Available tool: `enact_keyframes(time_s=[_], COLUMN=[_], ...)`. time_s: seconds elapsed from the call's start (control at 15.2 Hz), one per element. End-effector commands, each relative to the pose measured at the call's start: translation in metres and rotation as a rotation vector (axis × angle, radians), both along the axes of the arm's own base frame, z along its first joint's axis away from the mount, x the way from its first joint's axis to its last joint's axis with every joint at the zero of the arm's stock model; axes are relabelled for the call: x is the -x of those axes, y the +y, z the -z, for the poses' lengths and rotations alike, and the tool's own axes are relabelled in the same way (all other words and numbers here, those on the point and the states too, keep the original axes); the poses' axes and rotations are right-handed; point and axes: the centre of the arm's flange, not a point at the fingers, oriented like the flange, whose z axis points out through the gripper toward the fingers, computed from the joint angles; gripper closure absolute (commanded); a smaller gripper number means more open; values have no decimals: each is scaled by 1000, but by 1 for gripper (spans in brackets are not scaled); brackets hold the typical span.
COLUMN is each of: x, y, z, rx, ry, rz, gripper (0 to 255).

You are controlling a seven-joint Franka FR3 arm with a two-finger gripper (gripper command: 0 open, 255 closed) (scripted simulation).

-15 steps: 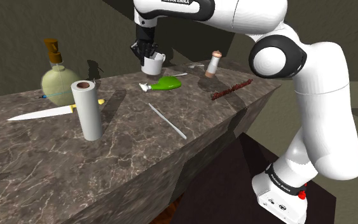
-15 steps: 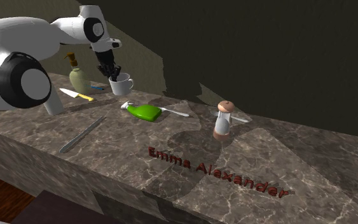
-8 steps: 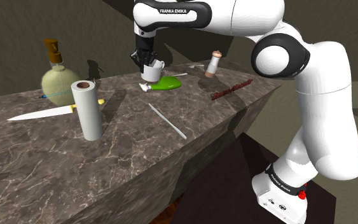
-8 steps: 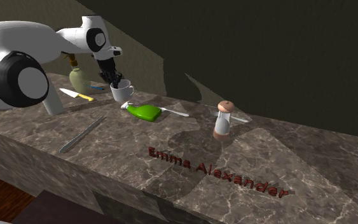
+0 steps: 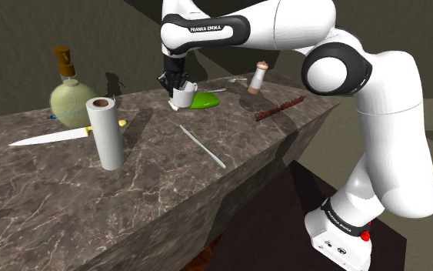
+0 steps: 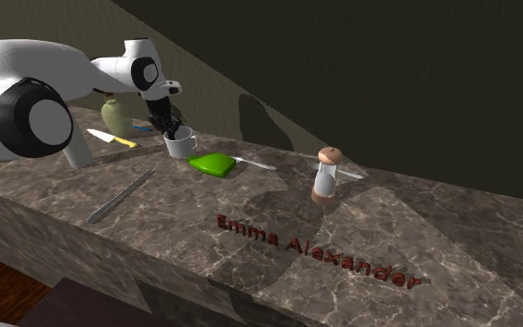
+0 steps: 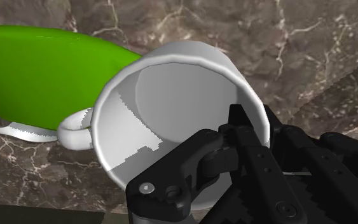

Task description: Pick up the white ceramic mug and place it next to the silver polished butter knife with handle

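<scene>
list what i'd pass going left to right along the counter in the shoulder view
round greenish bottle → paper towel roll → white mug → green object → shaker

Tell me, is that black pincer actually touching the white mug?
Touching. The wrist view shows the pincer clamped on the wall of the mug, one finger inside the rim and one outside, with no gap.

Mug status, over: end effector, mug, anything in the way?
End effector shut on white mug rim. Mug low over counter, beside green object. Nothing seen between it and butter knife.
</scene>
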Motion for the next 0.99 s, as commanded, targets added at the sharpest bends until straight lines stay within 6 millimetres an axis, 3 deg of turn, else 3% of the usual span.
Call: enact_keyframes(time_s=[0.0, 0.26, 0.79, 0.86, 0.92], x=[0, 0, 0, 0, 0], y=[0, 0, 0, 0, -1], z=[10, 29, 29, 28, 28], rx=[0, 0, 0, 0, 0], ry=[-1, -1, -1, -1, -1], rz=[0, 0, 0, 0, 0], gripper=[255, 255, 255, 0, 0])
